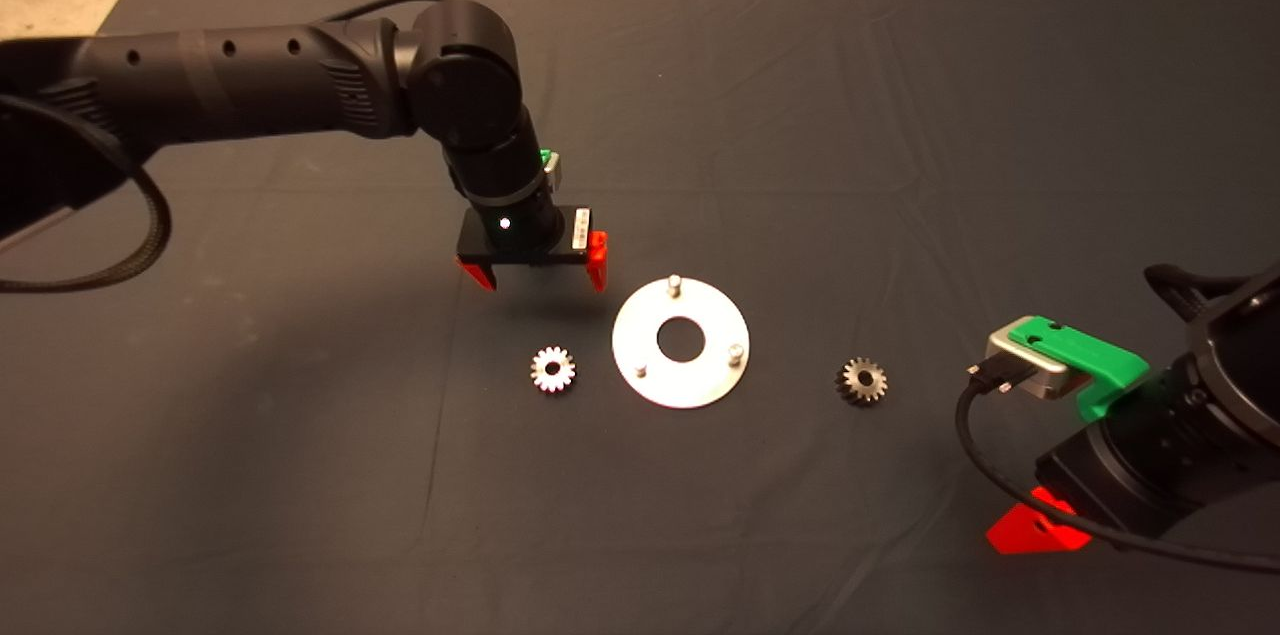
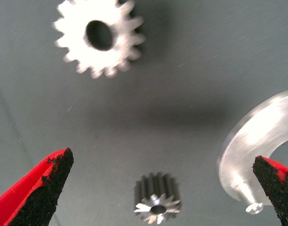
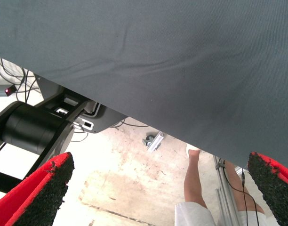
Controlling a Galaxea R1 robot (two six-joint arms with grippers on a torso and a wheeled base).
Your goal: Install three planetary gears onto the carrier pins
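1. A dark grey cloth mat (image 1: 800, 65) covers the bench, with pale floor showing along the upper edge of the head view.
2. Nearest, at the lower right edge, the right end effector (image 1: 1035, 527) waits off to the side with its fingers spread wide and nothing held; its wrist view looks past the mat's edge to the floor and a person's legs (image 3: 196, 183).
3. In mid-frame lie two small silvery-grey metal spur gears (image 1: 553, 369), one on either side of the flat shiny silver disc with its carrier pins (image 1: 674, 283); all three pins look bare.
4. Just beyond, centre-left, the left end effector (image 1: 532, 273) hovers, fingers wide. Its wrist view shows a third gear (image 2: 157, 205) below, probably its pick.
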